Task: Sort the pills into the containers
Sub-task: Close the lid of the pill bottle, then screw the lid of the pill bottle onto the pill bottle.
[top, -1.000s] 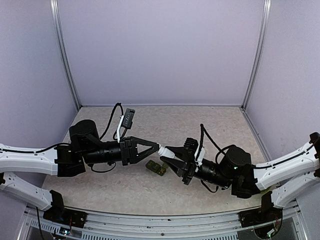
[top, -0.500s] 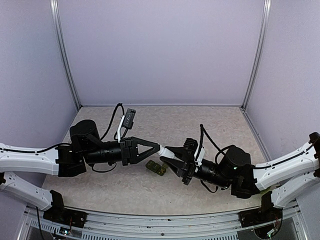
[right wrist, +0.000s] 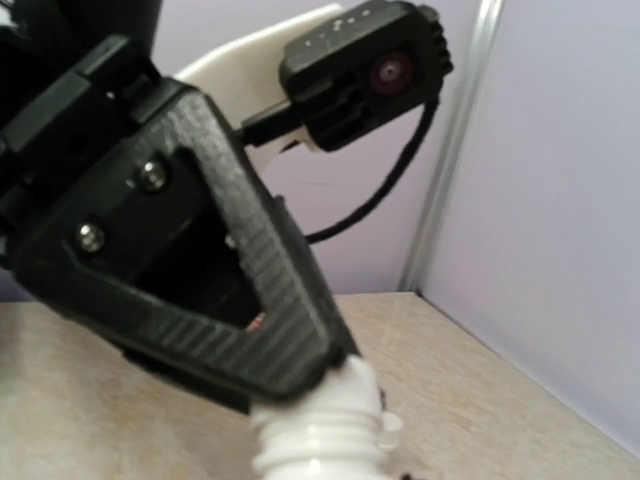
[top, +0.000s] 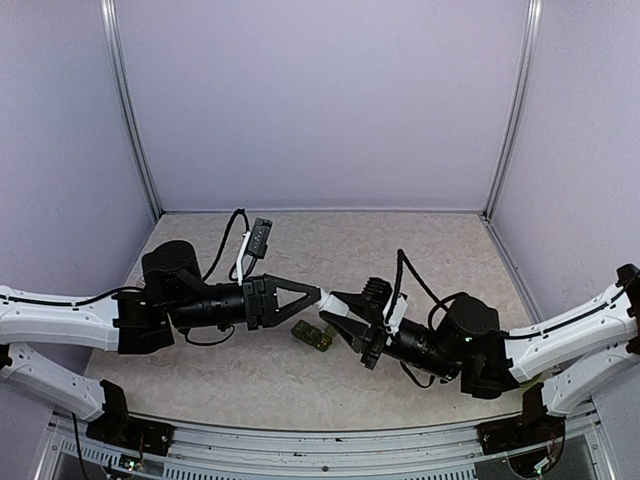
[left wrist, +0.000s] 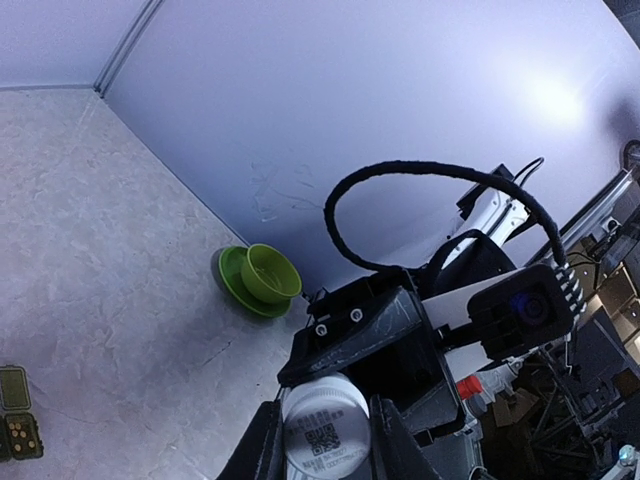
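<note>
So in the top view the two arms meet nose to nose over the middle of the speckled beige counter (top: 330, 240), and the left tool (top: 316, 296) and right tool (top: 336, 301) are both clamped shut on a small white plastic pill bottle (top: 325, 299), held up in the air between them. A dark green compartmented pill box (top: 312, 336) sits on the counter just below the tips. Left wrist cam: the bottle's round end with a printed code (left wrist: 324, 425) sits pinched between the left fingers, with a lime green round dish (left wrist: 262, 280) over by the wall. Right wrist cam: the bottle's ribbed neck (right wrist: 318, 435) pokes up at the bottom, the left tool (right wrist: 200, 300) right on it.
</note>
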You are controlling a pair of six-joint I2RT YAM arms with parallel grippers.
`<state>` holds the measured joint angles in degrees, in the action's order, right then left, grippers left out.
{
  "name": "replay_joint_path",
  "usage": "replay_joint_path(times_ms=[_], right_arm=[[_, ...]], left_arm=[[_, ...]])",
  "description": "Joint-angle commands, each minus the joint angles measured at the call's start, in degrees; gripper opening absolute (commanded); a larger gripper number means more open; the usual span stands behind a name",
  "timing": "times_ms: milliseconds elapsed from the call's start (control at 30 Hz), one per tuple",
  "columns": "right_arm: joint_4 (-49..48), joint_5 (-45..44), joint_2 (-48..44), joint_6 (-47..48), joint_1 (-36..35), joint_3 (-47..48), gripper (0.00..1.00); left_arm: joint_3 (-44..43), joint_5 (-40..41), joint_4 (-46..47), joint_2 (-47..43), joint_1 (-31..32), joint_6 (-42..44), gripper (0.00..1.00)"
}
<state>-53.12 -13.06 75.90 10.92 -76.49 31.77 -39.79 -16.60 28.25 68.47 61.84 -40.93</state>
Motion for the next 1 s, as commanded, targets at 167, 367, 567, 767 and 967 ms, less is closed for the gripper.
replay_joint_path(times_ms=[167,367,567,767,967], right_arm=[[-2.55,-14.07,4.97,11.30,-4.88,5.23,0.20],[-2.46,-13.15,4.40,10.62,-5.47,5.52,0.20],[-0.12,-6.34,-0.66,4.09,-5.47,3.54,0.20],[1.24,-1.45,-4.60,-3.69,-5.48,1.28,0.20],[3.61,-2.47,-6.84,-8.46,-5.50,1.06,0.18]], left_arm=[[-0.13,0.50,-3.36,1.80,0.91,-2.43,0.23],[0.19,-3.14,-0.57,2.90,1.08,-0.92,0.23],[2.73,-6.32,5.39,1.51,1.09,3.56,0.23],[2.96,-8.09,6.85,0.44,1.08,7.34,0.23],[2.37,-8.77,6.11,-0.24,1.17,8.55,0.31]])
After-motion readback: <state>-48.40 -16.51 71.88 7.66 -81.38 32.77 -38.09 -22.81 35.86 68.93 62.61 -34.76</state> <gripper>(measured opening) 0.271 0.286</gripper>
